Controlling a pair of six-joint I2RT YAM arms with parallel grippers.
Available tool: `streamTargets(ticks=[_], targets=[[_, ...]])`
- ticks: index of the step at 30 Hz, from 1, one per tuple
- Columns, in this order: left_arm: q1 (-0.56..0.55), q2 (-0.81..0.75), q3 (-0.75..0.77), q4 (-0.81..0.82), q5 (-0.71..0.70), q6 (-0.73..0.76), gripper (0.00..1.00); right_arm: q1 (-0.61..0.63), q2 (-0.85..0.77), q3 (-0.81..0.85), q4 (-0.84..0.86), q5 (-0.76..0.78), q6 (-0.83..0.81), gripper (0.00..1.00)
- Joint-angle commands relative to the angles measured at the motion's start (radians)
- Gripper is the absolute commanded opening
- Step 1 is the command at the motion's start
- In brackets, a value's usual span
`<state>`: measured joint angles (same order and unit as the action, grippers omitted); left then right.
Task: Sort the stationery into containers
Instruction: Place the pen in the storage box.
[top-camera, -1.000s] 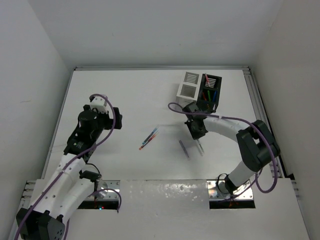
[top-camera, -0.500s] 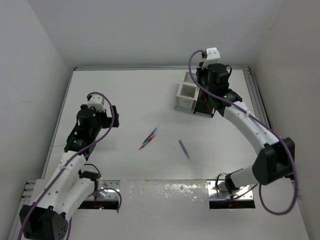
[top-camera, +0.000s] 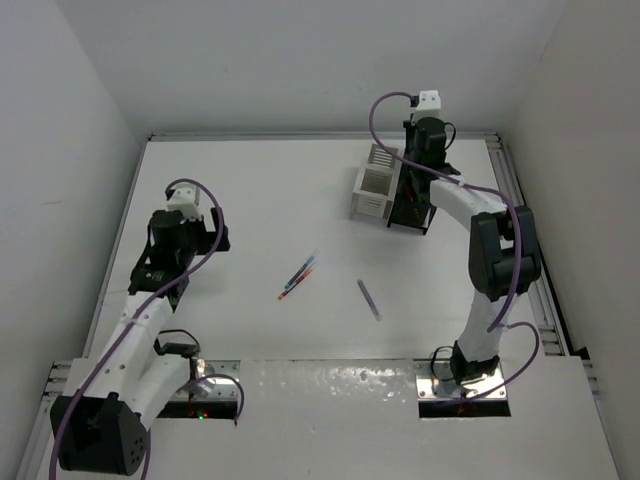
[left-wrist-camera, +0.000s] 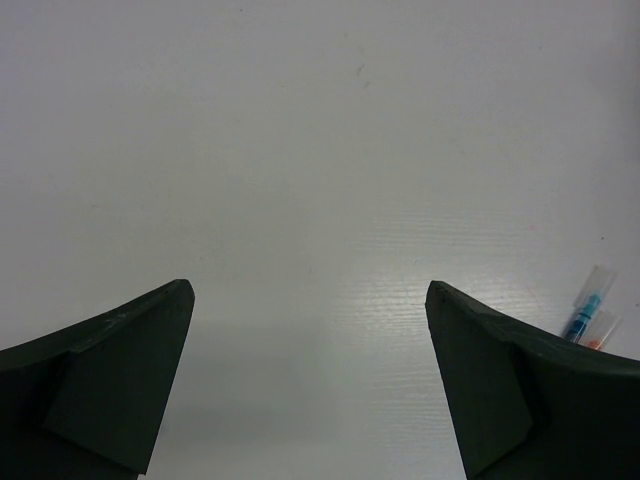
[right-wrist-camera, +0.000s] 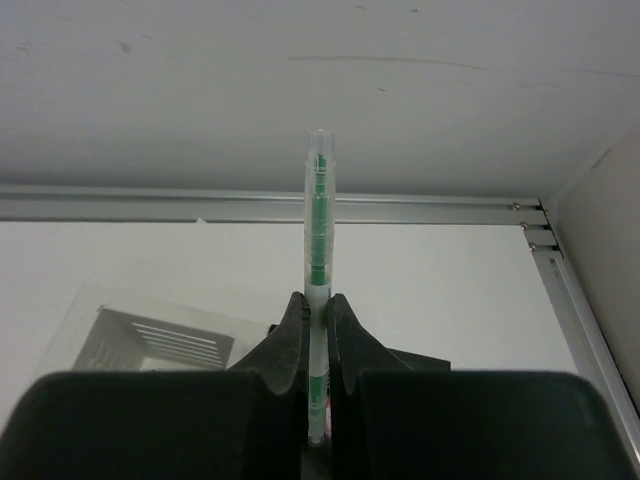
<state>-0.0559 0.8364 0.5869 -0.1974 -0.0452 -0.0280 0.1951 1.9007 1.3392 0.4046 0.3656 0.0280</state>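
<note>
Pinches green pen (right-wrist-camera: 318, 220) in right gripper (right-wrist-camera: 317, 298), long axis upright, seemingly right above black container (top-camera: 405, 212) at far right; calls for a straight drop. Holds left gripper (left-wrist-camera: 306, 286) spread wide, empty, at left.

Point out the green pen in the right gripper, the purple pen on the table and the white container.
green pen (right-wrist-camera: 318, 215), right wrist view, upper half of its barrel.
purple pen (top-camera: 369, 299), top external view, middle of its barrel.
white container (top-camera: 370, 203), top external view, its near side wall.
</note>
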Motion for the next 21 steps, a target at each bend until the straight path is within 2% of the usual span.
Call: streamTargets(ticks=[1,7,13,17,21], targets=[[0.024,0.009,0.005,0.064,0.025,-0.003,0.99,-0.020,-0.011,-0.026,0.134,0.035,-0.014,0.00],[0.036,0.027,0.005,0.082,0.039,-0.003,0.99,-0.043,0.037,-0.064,0.112,0.032,0.004,0.00],[0.037,0.030,0.010,0.081,0.039,0.007,0.99,-0.045,0.009,-0.133,0.114,0.015,0.006,0.01],[0.037,0.027,0.008,0.078,0.039,0.004,0.99,-0.045,-0.049,-0.149,0.090,-0.013,0.001,0.10],[0.037,0.018,0.010,0.079,0.074,-0.001,0.99,-0.043,-0.106,-0.140,0.033,-0.051,-0.011,0.35]])
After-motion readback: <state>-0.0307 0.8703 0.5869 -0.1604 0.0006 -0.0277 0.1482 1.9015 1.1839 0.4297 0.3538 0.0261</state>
